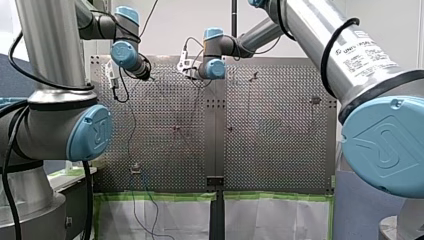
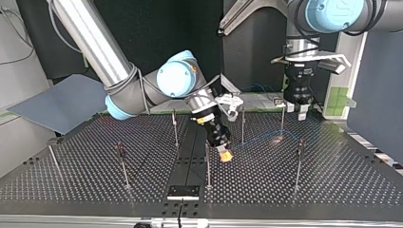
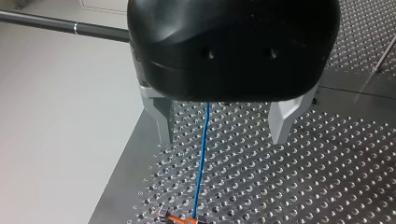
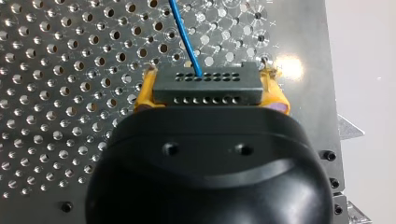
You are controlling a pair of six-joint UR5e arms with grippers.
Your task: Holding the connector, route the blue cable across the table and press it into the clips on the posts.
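In the top view, the right gripper (image 2: 225, 156) stands over the table's (image 2: 332, 183) middle between two posts (image 2: 243, 124), connector (image 4: 205, 84) between its fingers, while the cable (image 3: 201, 158) runs rightward beneath the left gripper (image 2: 297, 113).

I work in a robotics lab: a perforated metal table (image 2: 342, 185) studded with thin posts (image 2: 298, 166), dark panels (image 2: 152, 28) beyond its far edge, green tape (image 1: 165, 196) along one edge.

One cable (image 3: 202, 154), one connector (image 4: 205, 84), seven posts (image 2: 299, 161)
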